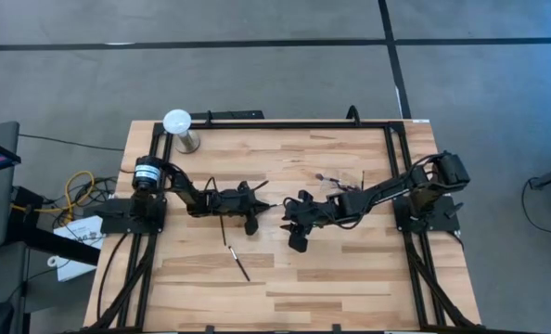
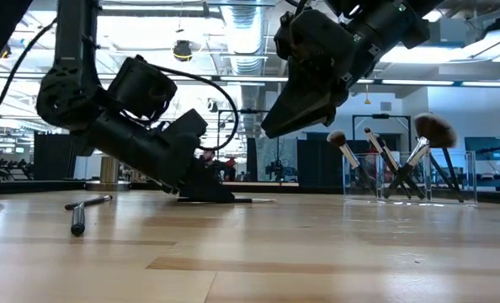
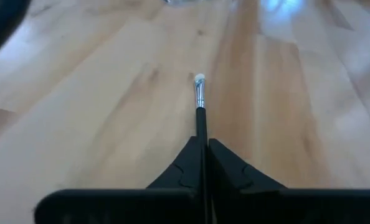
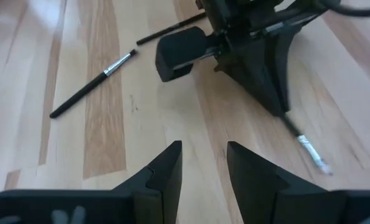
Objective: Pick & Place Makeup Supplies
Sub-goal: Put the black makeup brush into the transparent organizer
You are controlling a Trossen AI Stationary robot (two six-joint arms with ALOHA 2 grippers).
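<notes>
A: At the middle of the pale wooden table (image 1: 350, 278), what was the left gripper (image 3: 202, 144) doing?

B: It was down at the tabletop with its dark fingers (image 3: 235, 177) pressed together on a thin makeup brush with a dark stick handle, silvery ferrule and small pale tip (image 3: 200, 99) — the brush lay flat on the wood, pointing away from the gripper.

A: And the right gripper (image 4: 203, 163)?

B: It hung above the table just right of the left one, its two fingers spread with nothing between them. From its wrist camera the left gripper and the pinched brush's tip showed just ahead.

A: Where were the other brushes?

B: One more dark-handled brush with a silvery ferrule (image 1: 237, 260) lay loose on the wood, on the near side of the left gripper and apart from it. A third dark stick (image 4: 169, 30) lay beside the left arm; I couldn't make out its tip. Farther right, a clear plastic holder (image 2: 410, 178) stood on the table with several brushes upright in it — one with a wide fluffy brown head (image 2: 435, 129).

A: Anything else?

B: A white globe on a metal base (image 1: 179, 128) stood at the far left corner.
</notes>
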